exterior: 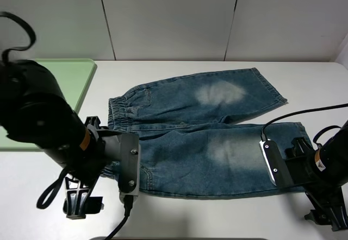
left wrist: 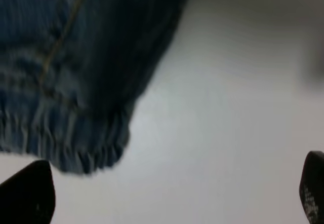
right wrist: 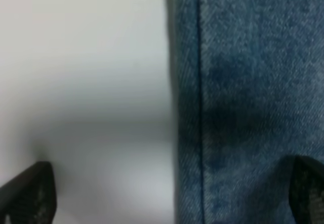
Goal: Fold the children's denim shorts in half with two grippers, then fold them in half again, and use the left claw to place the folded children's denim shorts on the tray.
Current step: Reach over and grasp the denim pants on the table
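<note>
Lying sideways, the shorts (exterior: 201, 137) had waistband by the left gripper (left wrist: 169, 193), hem by the right gripper (right wrist: 167, 193), both wide open and empty.

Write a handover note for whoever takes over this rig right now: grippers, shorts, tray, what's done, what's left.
Left gripper: open, holding nothing, by the near waistband corner of the denim shorts.
Right gripper: open, holding nothing, fingers straddling the near leg's long side edge, close to the hem.
Shorts: spread flat and unfolded on the white table, waistband toward the tray.
Tray: far left, partly behind the left arm; shorts not on it.
Done: no fold yet.
Left: grasp, fold in half twice, then left gripper sets the shorts on the tray.
</note>
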Available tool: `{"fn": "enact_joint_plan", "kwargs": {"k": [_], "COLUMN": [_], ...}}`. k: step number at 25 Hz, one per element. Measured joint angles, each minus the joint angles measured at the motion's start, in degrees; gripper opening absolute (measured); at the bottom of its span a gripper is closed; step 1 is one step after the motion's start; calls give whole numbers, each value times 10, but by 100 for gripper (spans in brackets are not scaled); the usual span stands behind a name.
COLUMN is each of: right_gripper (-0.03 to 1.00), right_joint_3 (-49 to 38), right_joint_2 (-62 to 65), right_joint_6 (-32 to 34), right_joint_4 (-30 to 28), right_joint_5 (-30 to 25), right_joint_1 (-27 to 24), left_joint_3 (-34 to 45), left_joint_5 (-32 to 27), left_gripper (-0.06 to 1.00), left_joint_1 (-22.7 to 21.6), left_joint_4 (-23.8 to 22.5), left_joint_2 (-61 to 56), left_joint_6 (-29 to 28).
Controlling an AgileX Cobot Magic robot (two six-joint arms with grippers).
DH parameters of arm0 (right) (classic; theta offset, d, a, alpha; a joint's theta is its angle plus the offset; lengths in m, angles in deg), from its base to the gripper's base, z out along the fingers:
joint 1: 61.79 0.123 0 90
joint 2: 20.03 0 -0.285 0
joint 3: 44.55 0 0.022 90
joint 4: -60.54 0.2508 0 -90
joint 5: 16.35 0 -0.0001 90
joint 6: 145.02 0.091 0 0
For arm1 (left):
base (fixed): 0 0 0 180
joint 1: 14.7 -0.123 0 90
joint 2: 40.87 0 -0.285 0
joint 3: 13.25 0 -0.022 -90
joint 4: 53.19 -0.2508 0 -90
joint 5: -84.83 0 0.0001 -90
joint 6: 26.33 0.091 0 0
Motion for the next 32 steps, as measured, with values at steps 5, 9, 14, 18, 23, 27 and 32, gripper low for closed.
{"fn": "enact_joint_plan", "kwargs": {"k": [5, 9, 14, 18, 23, 27, 32], "right_gripper": [70, 70, 70, 70, 70, 70, 70], "right_joint_3": [0, 0, 0, 0, 0, 0, 0], "right_joint_2": [0, 0, 0, 0, 0, 0, 0], "right_joint_6": [-1, -1, -3, -5, -5, -7, -7], "right_joint_4": [2, 6, 14, 15, 15, 15, 16], "right_joint_5": [1, 1, 1, 1, 1, 2, 2], "right_joint_1": [0, 0, 0, 0, 0, 0, 0], "left_joint_3": [-28, -39, -40, -40, -41, -41, -41], "left_joint_5": [25, 43, 60, 72, 99, 108, 125], "left_gripper": [96, 96, 96, 96, 94, 84, 55], "left_joint_1": [0, 0, 0, 0, 0, 1, 1], "left_joint_4": [0, 0, 0, 0, 2, 6, 8], "left_joint_2": [51, 86, 119, 139, 156, 158, 160], "left_joint_6": [0, 0, 0, 0, 0, 0, 0]}}
